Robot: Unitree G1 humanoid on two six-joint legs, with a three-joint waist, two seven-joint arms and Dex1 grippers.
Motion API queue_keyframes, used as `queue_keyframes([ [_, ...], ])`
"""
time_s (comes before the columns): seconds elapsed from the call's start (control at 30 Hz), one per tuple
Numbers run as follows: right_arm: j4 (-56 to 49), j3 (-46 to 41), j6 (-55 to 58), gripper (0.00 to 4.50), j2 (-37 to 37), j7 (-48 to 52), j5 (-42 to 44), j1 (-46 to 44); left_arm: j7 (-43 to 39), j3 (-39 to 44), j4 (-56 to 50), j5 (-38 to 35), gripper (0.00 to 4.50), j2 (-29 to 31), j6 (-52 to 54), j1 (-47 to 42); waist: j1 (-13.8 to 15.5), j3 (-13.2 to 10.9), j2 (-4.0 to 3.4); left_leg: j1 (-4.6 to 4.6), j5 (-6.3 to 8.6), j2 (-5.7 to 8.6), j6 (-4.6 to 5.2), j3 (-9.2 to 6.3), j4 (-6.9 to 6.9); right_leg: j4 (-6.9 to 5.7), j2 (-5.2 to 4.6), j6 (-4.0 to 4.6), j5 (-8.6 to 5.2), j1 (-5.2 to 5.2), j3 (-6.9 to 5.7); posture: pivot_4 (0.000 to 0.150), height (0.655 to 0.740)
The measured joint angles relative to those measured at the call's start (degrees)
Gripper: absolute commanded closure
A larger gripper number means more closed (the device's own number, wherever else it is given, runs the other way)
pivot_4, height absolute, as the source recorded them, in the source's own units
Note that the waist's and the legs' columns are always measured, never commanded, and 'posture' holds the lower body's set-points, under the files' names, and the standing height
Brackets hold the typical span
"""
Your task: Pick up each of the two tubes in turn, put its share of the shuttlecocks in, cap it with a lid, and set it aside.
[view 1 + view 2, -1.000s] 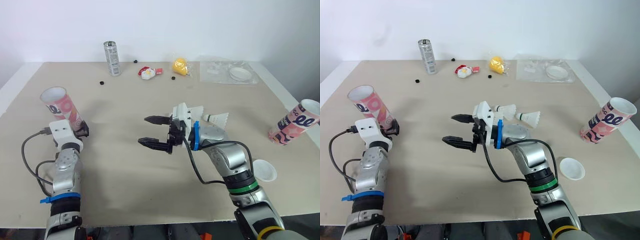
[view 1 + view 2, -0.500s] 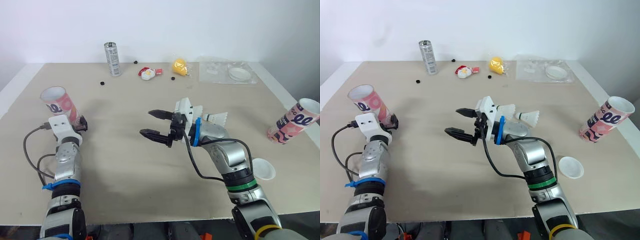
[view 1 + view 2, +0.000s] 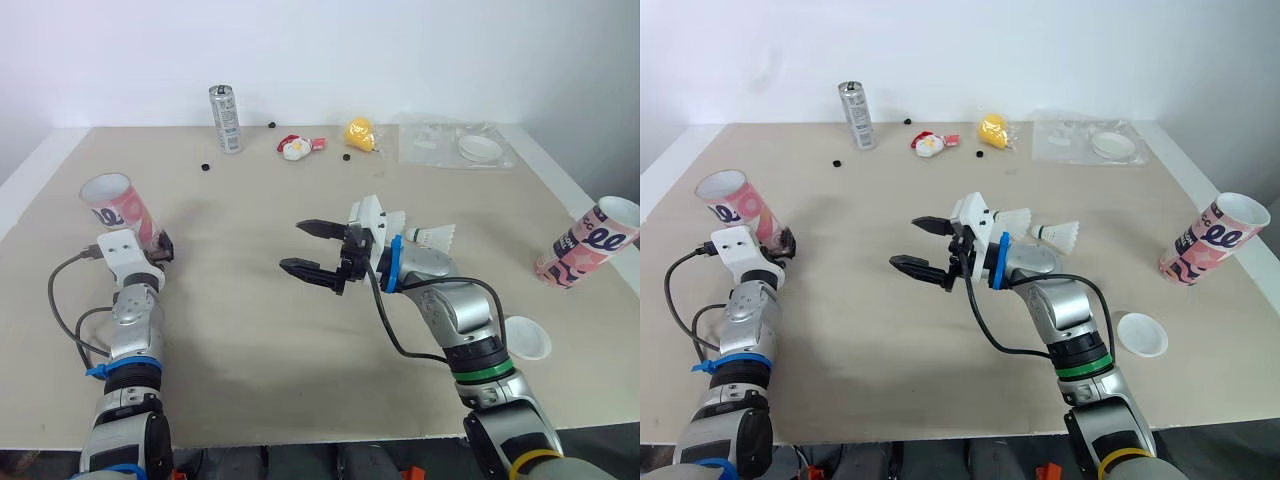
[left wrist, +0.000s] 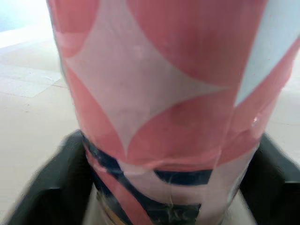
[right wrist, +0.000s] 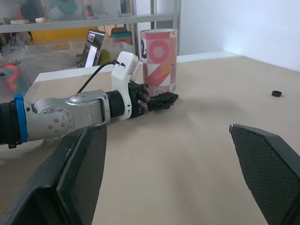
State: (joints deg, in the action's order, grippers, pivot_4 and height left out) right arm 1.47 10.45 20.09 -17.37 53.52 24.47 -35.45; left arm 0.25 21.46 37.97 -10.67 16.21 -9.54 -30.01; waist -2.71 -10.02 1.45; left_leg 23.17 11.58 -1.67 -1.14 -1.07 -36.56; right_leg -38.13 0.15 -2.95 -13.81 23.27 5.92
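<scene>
Near the table (image 3: pixel 250 340) edge, left end effector (image 3: pixel 160 246) clamping pink tube (image 3: pixel 120 205), lettering unreadable, right end effector (image 3: pixel 292 245) spread wide

Camera placement, four views.
Head pair is looking down over the whole table (image 3: pixel 250 340); left wrist camera is sitting tight against the pink tube (image 4: pixel 159 93); right wrist camera is facing it from mid-table.

The left gripper (image 3: pixel 157 247) holds the upright left tube (image 3: pixel 115 205) by its base on the left side of the table (image 3: pixel 250 350). The right gripper (image 3: pixel 292 246) is over mid-table with its fingers spread apart, and shuttlecocks (image 3: pixel 432 236) lie just behind it. The right tube (image 3: pixel 590 243) stands at the right edge, with a white lid (image 3: pixel 527 338) nearer. A can (image 3: pixel 225 118) stands at the far side.
</scene>
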Motion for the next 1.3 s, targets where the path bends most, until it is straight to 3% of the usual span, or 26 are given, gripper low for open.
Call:
queue_keyframes([
  [0.47, -2.7, -0.6, 0.6, 0.00, 0.0, -2.4, 0.1, 2.4, -1.5, -0.5, -2.9, -0.7, 1.09, 0.8, 1.3, 1.7, 0.0, 0.0, 0.01, 0.08, 0.00, -0.01, -0.01, 0.01, 0.11, 0.07, 0.00, 0.02, -0.04, 0.08, 0.01, 0.150, 0.7400],
  [0.53, -6.1, -2.2, 1.4, 0.00, -1.1, -4.2, 0.1, 6.1, -6.6, -2.4, -7.7, -1.2, 1.09, 3.2, 4.9, 4.3, 0.0, 0.0, 0.05, 0.21, 0.03, 0.00, -0.07, 0.00, 0.15, 0.10, -0.04, 0.01, -0.14, 0.18, 0.00, 0.150, 0.7400],
  [0.67, -11.4, -5.5, 2.6, 0.00, -3.2, -8.4, -0.1, 12.8, -25.3, -10.8, -22.9, -3.9, 1.09, 13.0, 16.4, 10.2, 0.0, -0.1, 0.19, 0.56, 0.15, 0.04, -0.31, 0.01, 0.22, 0.11, -0.18, 0.23, -0.30, 0.51, -0.04, 0.150, 0.7400],
  [0.73, -14.4, -6.6, 2.4, 0.00, -4.6, -10.1, -0.8, 15.3, -36.6, -15.3, -32.0, -6.9, 1.09, 21.0, 22.5, 12.4, -0.1, -0.2, 0.30, 1.06, 0.15, -0.01, -0.32, -0.03, 0.23, 0.07, -0.13, 0.39, -0.27, 1.00, -0.08, 0.150, 0.7400],
  [0.77, -15.4, -7.7, 2.2, 0.00, -5.3, -11.6, -1.5, 16.9, -44.6, -17.6, -36.8, -8.1, 1.09, 28.1, 25.5, 13.5, -0.1, -0.2, 0.33, 1.16, 0.16, -0.02, -0.35, -0.05, 0.27, 0.05, -0.14, 0.49, -0.31, 1.13, -0.12, 0.150, 0.7400],
  [0.9, -15.7, -10.8, 1.7, 0.00, -6.2, -15.9, -3.5, 19.5, -62.4, -21.3, -42.2, -7.7, 1.09, 45.0, 28.4, 12.4, -0.4, -0.3, 0.20, 1.01, 0.21, -0.06, -0.40, -0.01, 0.56, 0.04, -0.10, 0.57, -0.56, 1.17, -0.14, 0.150, 0.7400],
  [1.1, -11.9, -7.5, -0.5, 0.00, -4.4, -20.8, -10.2, 19.8, -79.5, -27.1, -41.5, -6.6, 1.09, 51.8, 27.1, 5.8, -0.5, -0.3, 0.22, 1.05, 0.22, -0.13, -0.38, 0.00, 0.59, 0.05, 0.01, 0.40, -0.71, 1.21, -0.14, 0.150, 0.7400],
  [1.3, -4.9, -5.7, -3.0, 0.00, -0.5, -24.2, -14.1, 15.9, -87.0, -30.8, -42.1, -4.4, 1.09, 53.2, 28.1, 6.6, -0.6, -0.4, 0.19, 1.12, 0.24, -0.13, -0.34, 0.02, 0.57, 0.01, 0.01, 0.39, -0.75, 1.29, -0.11, 0.150, 0.7400],
])
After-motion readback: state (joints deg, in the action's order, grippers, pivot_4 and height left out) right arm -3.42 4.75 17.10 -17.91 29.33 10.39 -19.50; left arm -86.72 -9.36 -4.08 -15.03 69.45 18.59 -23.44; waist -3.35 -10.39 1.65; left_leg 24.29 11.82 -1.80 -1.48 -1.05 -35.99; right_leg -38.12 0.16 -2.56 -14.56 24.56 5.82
